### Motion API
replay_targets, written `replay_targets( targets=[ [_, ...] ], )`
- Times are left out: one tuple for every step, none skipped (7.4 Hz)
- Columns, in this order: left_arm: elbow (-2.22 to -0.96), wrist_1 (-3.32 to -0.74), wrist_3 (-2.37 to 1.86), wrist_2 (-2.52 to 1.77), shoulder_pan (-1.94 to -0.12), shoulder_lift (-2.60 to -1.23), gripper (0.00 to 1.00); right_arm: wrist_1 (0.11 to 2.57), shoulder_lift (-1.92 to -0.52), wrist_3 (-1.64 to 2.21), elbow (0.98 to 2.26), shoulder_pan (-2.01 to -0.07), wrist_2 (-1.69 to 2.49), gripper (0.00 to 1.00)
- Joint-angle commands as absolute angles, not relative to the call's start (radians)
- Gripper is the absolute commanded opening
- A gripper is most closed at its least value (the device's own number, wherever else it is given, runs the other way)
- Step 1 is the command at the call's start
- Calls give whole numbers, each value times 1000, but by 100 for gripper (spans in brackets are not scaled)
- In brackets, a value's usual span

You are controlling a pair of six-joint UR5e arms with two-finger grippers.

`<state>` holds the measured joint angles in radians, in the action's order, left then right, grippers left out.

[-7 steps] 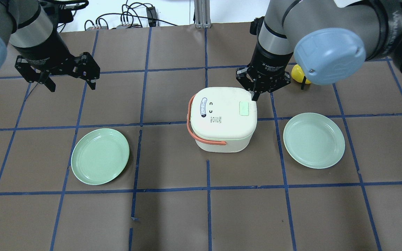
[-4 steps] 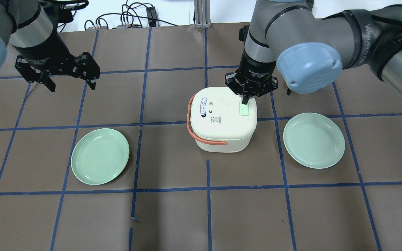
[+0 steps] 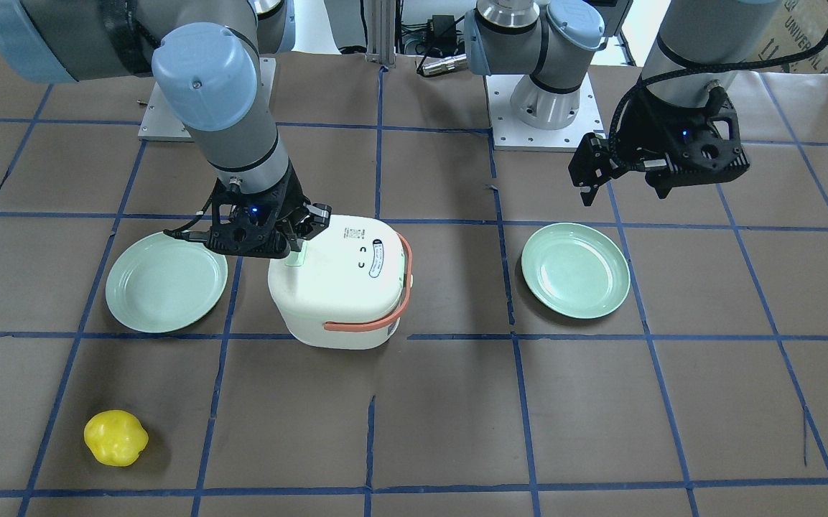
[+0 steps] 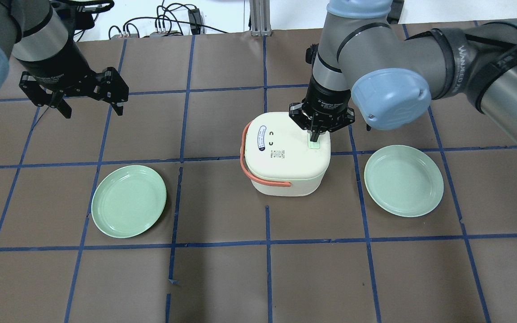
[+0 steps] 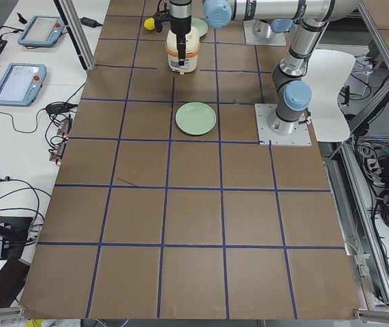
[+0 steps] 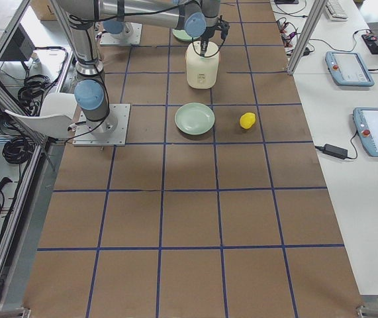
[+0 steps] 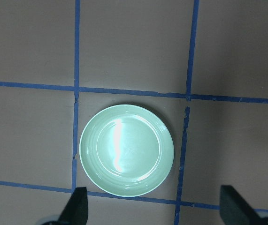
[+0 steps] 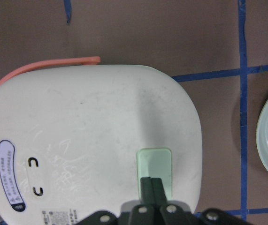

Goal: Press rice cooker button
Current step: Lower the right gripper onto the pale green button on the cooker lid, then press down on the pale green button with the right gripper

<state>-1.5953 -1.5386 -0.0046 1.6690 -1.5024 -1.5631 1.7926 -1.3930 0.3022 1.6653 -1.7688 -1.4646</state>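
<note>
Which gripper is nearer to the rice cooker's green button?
Right. The right gripper, shut, is directly at the green button; the left gripper hangs open well away from the rice cooker.

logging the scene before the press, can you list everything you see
rice cooker: 1, cream with an orange handle, middle of the table
button: 1, pale green, on the cooker lid near its edge
plates: 2, pale green, empty, one on either side of the cooker
yellow toy: 1, yellow, lumpy, far side of the table beyond the right plate
table: 1, brown with a blue tape grid
control tablets: 2, grey-blue, side bench
chair: 1, white, behind the robot bases
left tool: 1, black, open, above bare table
right tool: 1, black, shut, tips at the button
</note>
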Motion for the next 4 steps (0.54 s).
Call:
replay_targets(
  targets=[
    [-1595, -1539, -5, 1669, -1502, -1563, 100, 1804, -1390, 305, 1667, -1769, -1463, 1],
    [-1595, -1539, -5, 1669, -1502, -1563, 100, 1804, -1385, 302, 1667, -1769, -1465, 1],
    [-1594, -1539, -5, 1669, -1502, -1563, 100, 1804, -1385, 302, 1667, -1769, -1463, 1],
    [-1595, -1539, -5, 1669, -1502, -1563, 100, 1804, -1387, 302, 1669, -1769, -1463, 1]
  ],
)
